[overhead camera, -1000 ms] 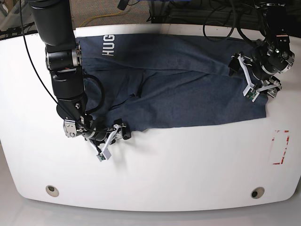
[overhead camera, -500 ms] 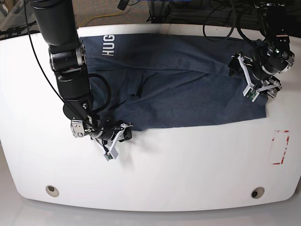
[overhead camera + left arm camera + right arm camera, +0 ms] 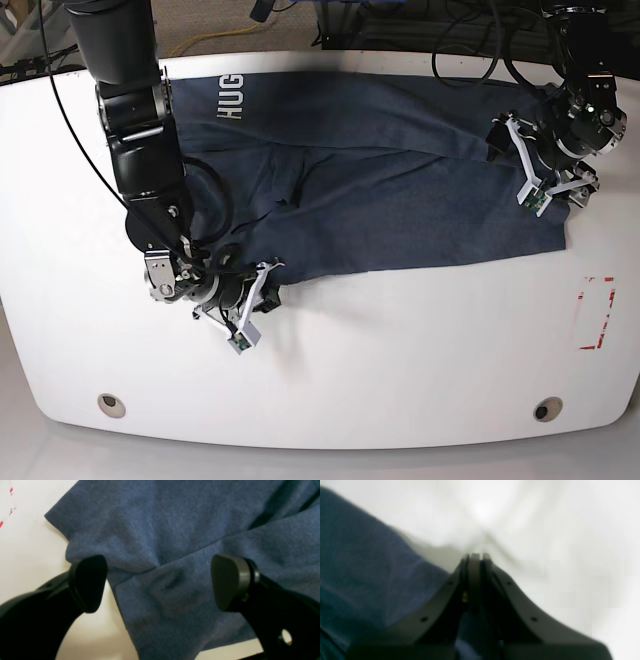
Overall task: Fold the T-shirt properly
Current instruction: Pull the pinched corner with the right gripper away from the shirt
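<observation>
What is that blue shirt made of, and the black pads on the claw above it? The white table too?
The T-shirt looks like soft knit fabric, perhaps cotton blend: a matte, heathered blue that creases and drapes. The left tool's pads seem to be dark moulded plastic or rubber, smooth with a dull sheen. The table looks like hard white laminate or painted board, glossy enough to show soft reflections.

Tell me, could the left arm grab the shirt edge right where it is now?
No, not from there. The left gripper stands wide open but well above the T-shirt, and would have to lower first; closing now would pinch only air.
</observation>
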You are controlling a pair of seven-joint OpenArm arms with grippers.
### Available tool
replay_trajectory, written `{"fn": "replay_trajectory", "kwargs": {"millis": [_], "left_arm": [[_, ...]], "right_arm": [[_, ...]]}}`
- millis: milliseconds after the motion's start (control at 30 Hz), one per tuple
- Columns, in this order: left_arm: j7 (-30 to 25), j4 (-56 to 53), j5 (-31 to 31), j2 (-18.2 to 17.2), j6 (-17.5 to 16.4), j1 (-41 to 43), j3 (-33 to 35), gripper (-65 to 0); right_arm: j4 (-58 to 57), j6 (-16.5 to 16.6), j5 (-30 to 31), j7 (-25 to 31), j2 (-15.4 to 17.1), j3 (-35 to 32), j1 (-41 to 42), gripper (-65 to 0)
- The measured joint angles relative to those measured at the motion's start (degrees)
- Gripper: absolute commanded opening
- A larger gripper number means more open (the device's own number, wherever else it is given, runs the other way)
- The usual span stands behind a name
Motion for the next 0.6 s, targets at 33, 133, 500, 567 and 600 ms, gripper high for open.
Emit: {"fn": "replay_trajectory", "kwargs": {"millis": [33, 133, 500, 567, 600], "left_arm": [[0.0, 0.0, 0.0, 0.02, -0.02, 0.02, 0.0, -3.9], [-0.04, 0.02, -0.07, 0.07, -0.09, 0.0, 0.09, -3.9], [-0.04, 0.0, -0.04, 0.04, -0.13, -0.02, 0.24, -3.9], [-0.13, -0.76, -0.11, 0.0, -0.15, -0.11, 0.24, -3.9], [-0.13, -1.44, -0.07, -0.11, -0.15, -0.2, 0.28, -3.9]], "right_arm": [[1.73, 0.02, 0.26, -0.24, 0.35, 0.0, -0.37, -65.0], [8.48, 0.04, 0.09, -2.45, 1.49, 0.04, -1.07, -65.0], [27.45, 0.44, -0.13, -12.81, 2.27, 11.34, -11.76, -59.5], [30.99, 0.46, 0.13, -12.22, 2.29, 12.76, -15.06, -58.8], [32.54, 0.57, 0.26, -12.35, 2.29, 12.96, -16.85, -56.9]]}}
